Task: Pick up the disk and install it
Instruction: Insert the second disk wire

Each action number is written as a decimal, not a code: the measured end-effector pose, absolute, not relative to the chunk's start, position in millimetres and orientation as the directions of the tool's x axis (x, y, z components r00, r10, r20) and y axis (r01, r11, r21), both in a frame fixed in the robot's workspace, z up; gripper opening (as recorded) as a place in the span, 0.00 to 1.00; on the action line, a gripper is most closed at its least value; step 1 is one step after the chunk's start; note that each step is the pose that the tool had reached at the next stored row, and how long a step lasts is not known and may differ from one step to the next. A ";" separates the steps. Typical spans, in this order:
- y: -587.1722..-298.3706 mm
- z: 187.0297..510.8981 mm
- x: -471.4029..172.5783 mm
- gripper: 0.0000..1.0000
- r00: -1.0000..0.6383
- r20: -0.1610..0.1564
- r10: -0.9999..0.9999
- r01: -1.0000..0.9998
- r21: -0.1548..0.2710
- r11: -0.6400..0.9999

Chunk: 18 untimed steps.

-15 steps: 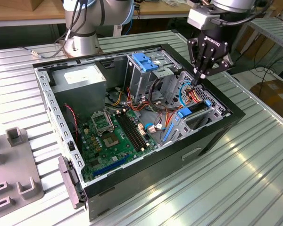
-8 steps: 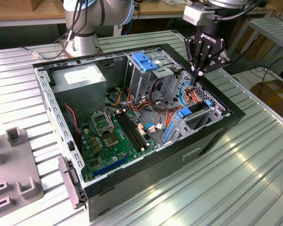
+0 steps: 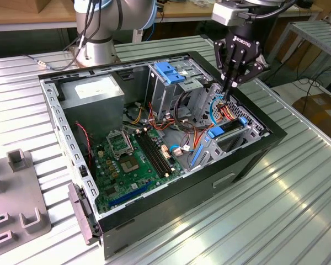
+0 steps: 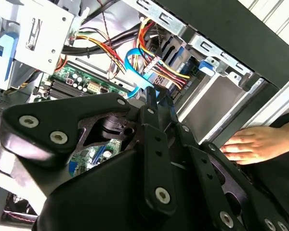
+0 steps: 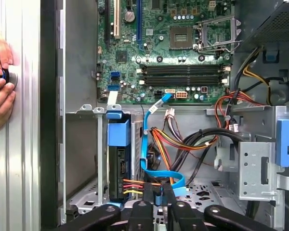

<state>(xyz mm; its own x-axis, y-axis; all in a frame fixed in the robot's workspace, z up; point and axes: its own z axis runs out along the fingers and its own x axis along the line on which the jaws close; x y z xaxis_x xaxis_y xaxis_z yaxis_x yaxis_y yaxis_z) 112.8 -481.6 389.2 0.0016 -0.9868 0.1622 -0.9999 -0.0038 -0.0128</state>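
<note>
1. We see the gripper (image 3: 233,83) reaching down into the open case (image 3: 248,160), which lies on the bench (image 3: 298,210). It hangs over the drive bay at the end on the exterior view's right.
2. The disk (image 5: 119,168) already sits on edge in that bay. In the first wrist view its dark connector edge faces us and a blue rail (image 5: 118,134) caps it. It is just beside the case's outer wall and below the motherboard (image 5: 173,48).
3. Red, yellow and black power wires (image 5: 132,185) run up to the disk's edge. We cannot tell whether their plug is fully seated.
4. In both wrist views the fingers (image 5: 169,202) are drawn together. They appear to be clamped on the free end of the blue cable (image 5: 147,139), which loops down from the motherboard. The pinch point lies near the disk but apart from it.
5. We judge that picking and sliding in are done, and that the step in hand is cabling, the tail of the install.
6. As we read it, this step needs the cable end squared to the disk's port and pressed straight in. It must also stay clear of the bundle of wires crowding the bay beside the fingers.
7. A person's hand (image 5: 0,82) rests on the bench just outside the case wall, clear of the arm.
</note>
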 end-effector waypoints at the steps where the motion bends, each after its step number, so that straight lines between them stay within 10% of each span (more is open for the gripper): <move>1: -478.3 387.8 112.9 0.24 0.002 0.171 -0.985 -1.000 -0.013 -0.004; 18: -466.3 369.8 115.7 0.16 0.001 0.259 -0.966 -1.000 -0.012 -0.005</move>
